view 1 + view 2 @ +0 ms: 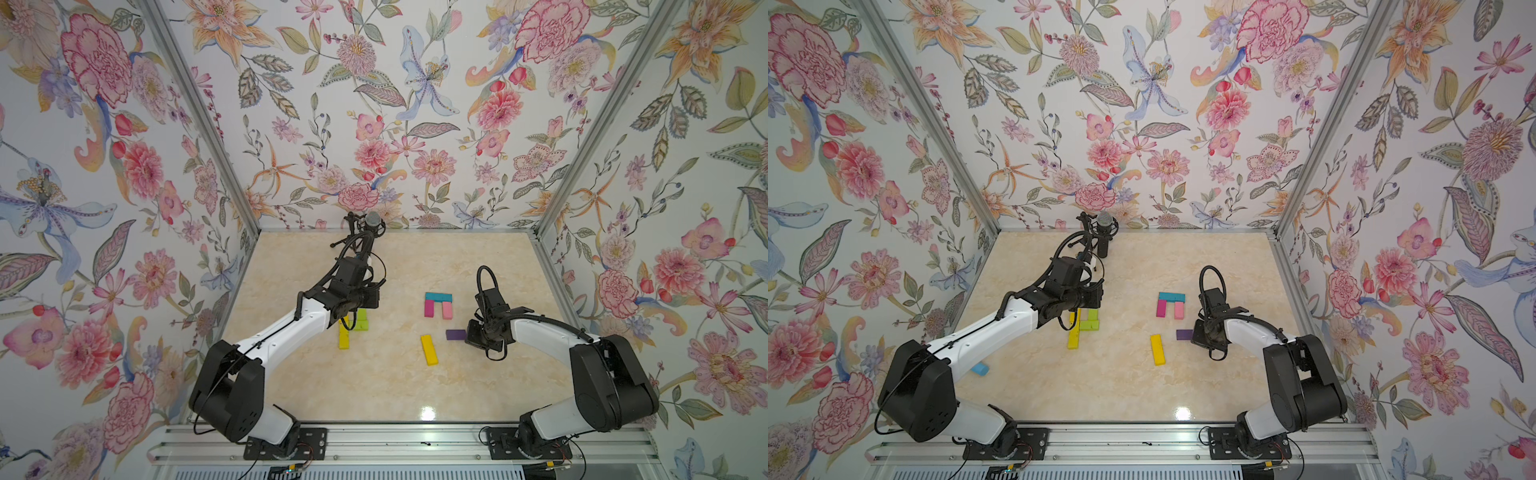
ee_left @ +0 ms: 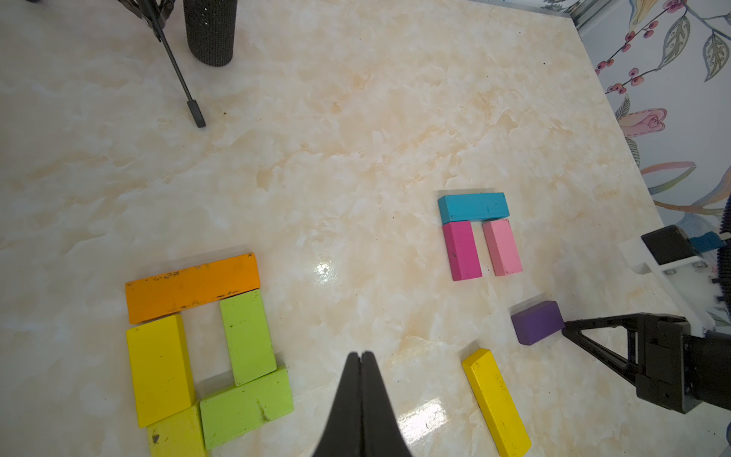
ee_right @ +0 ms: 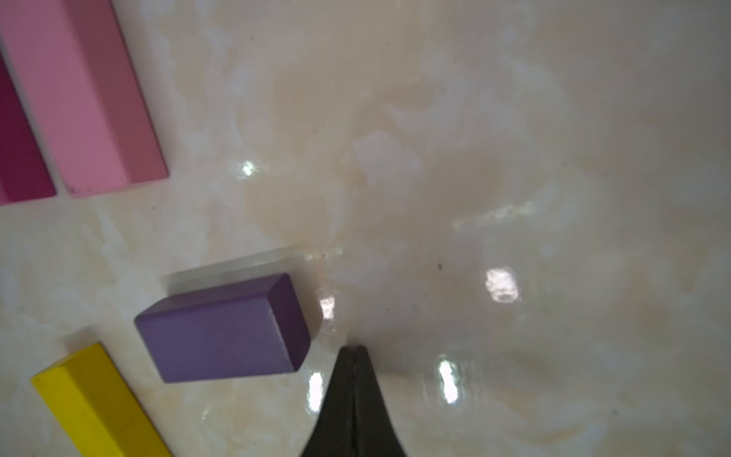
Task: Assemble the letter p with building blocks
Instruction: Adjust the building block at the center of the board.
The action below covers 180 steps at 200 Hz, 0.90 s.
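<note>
Flat on the surface (image 2: 356, 158) and loose: purple block (image 3: 221, 332), a little skewed, just beside the right hand (image 3: 355, 350) but not gripped. Tips of that hand pressed together, pinching nothing, off the block's short end.

Beyond it, an unfinished bowl: teal block (image 2: 472, 206) across the top, touching magenta block (image 2: 461, 249) and pink block (image 2: 502, 247) below, with the bottom not yet closed. Nearby, long yellow block (image 2: 496, 401), tilted and apart from all.

Likely trouble:
- Pushing with pressed-together tips on a glossy top, so spinning or skidding the purple piece instead of steering it.
- Overshooting into the pink one and breaking its joint under the teal.
- Clipping the yellow one on the way.

Farther off, left hand (image 2: 360, 356), likewise pressed together and empty, held well higher than the lime green block (image 2: 247, 405) of the group under the orange block (image 2: 192, 285). Could scatter that group with one low sweep.
</note>
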### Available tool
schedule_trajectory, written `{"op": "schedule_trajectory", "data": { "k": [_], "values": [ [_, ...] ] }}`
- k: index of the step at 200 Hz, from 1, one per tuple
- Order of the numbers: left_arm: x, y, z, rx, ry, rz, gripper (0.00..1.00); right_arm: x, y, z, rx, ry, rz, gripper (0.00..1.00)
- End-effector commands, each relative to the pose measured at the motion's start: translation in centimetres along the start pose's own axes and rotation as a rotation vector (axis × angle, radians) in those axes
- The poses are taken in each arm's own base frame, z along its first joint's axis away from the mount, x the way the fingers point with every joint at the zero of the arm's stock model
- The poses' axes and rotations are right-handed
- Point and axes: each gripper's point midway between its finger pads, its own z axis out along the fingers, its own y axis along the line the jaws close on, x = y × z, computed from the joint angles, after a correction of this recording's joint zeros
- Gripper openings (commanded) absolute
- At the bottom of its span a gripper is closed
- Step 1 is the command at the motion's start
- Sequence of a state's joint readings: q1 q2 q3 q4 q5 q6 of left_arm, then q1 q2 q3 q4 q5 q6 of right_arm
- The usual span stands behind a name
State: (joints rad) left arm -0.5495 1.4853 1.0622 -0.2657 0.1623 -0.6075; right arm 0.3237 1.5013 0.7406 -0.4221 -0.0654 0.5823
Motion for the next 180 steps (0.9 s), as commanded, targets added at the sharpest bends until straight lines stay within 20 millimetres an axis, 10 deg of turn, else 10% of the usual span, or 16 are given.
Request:
{"op": "schedule_trajectory", "data": {
  "k": [1,36,89,180],
  "values": [
    [0.7,-3.8,0.4,0.117,0.028,0.029,0.04,0.3,-0.2,0.9,0.005,0.012,-0.005,0.00],
    [4.7,-11.0,3.2,0.284,0.146,0.094,0.00,-0.5,-0.5,0.8,0.013,-0.006,0.007,0.00],
    [7.4,-15.2,7.4,0.323,0.262,0.145,0.00,-1.0,-1.4,0.2,0.014,-0.035,0.018,0.00],
    [11.7,-15.5,10.6,0.230,0.392,0.204,0.00,-2.1,-0.6,0.0,-0.060,-0.050,-0.013,0.00]
  ]
}}
